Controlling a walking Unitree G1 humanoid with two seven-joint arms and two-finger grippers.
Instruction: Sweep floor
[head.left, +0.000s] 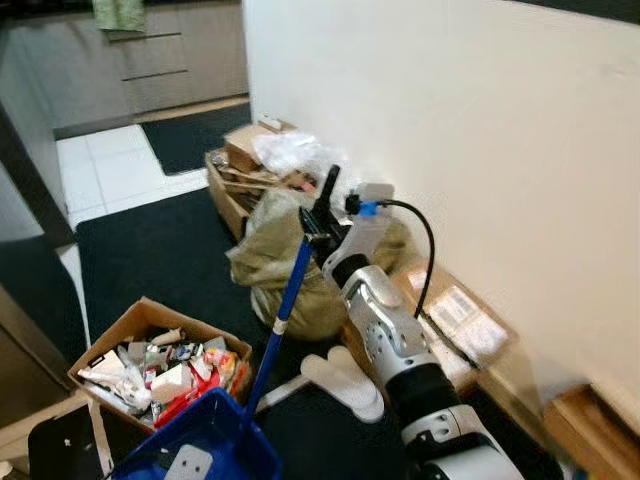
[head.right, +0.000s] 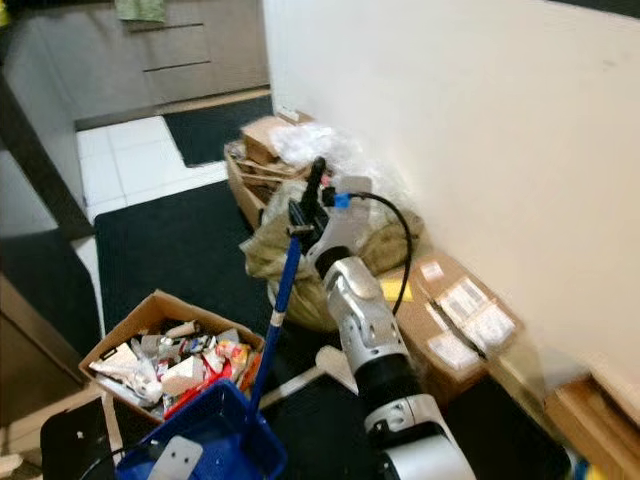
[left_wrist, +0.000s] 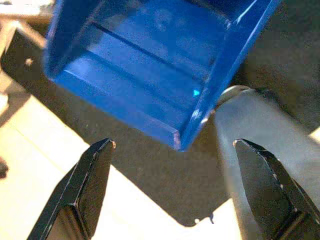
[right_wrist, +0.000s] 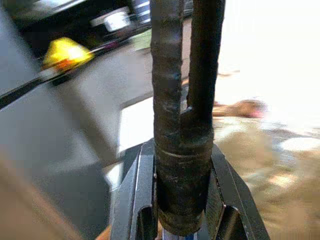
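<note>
Clutter along the wall, right side.
Dustpan (head.left: 205, 440) nearest; box of rubbish (head.left: 160, 365) just behind it; stuffed bag (head.left: 290, 265) farther right, cardboard boxes (head.left: 245, 165) behind.

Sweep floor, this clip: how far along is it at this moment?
Early. In hand: the right gripper is shut on the dustpan handle, with the blue dustpan held up off the dark floor. The left gripper hangs open above the pan. The pan's visible inside looks bare, so collecting is left. The cardboard box of rubbish sits beside it.
</note>
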